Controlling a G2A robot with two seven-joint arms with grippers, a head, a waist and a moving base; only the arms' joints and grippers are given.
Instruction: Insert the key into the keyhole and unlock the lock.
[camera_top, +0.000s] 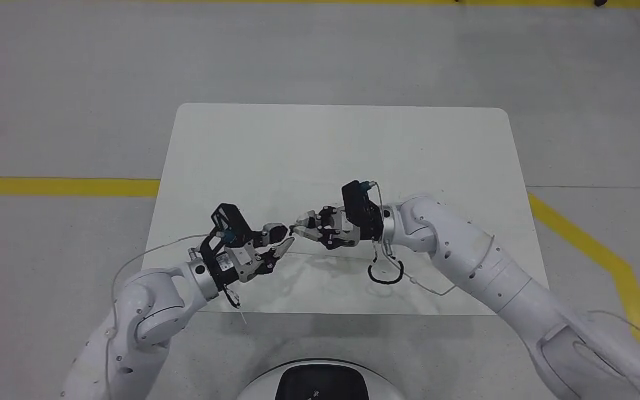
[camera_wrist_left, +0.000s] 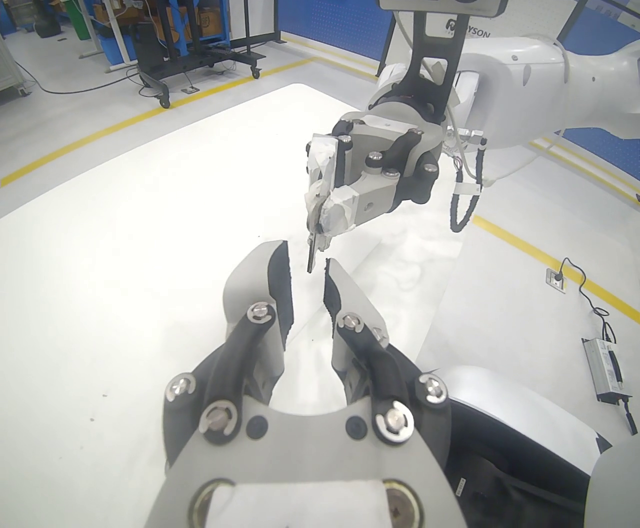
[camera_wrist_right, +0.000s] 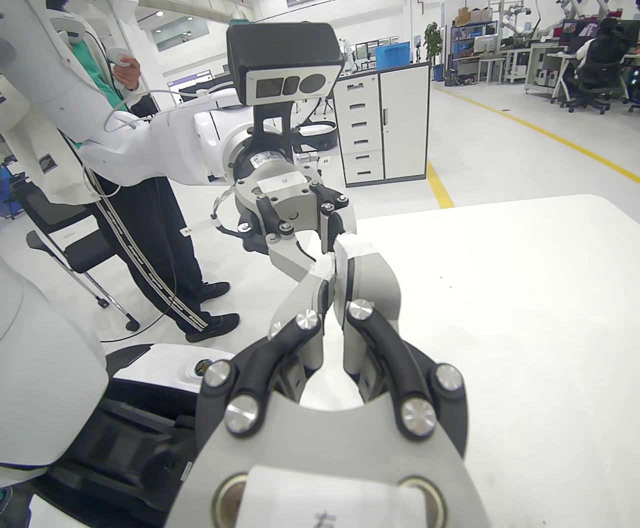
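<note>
Above a white table, the right gripper has its taped fingers pinched closed on the head of a small metal key. The key's blade points down into the gap between the spread, empty fingers of the left gripper and touches neither. This looks like a hand-over or re-grip of the key ahead of any insertion, and next the left fingers would need to close squarely on the blade without knocking it askew.

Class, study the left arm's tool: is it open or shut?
Open. On the left tool, black-padded fingers stand apart with a gap; the right tool holds a thin metal key near their tips.
</note>
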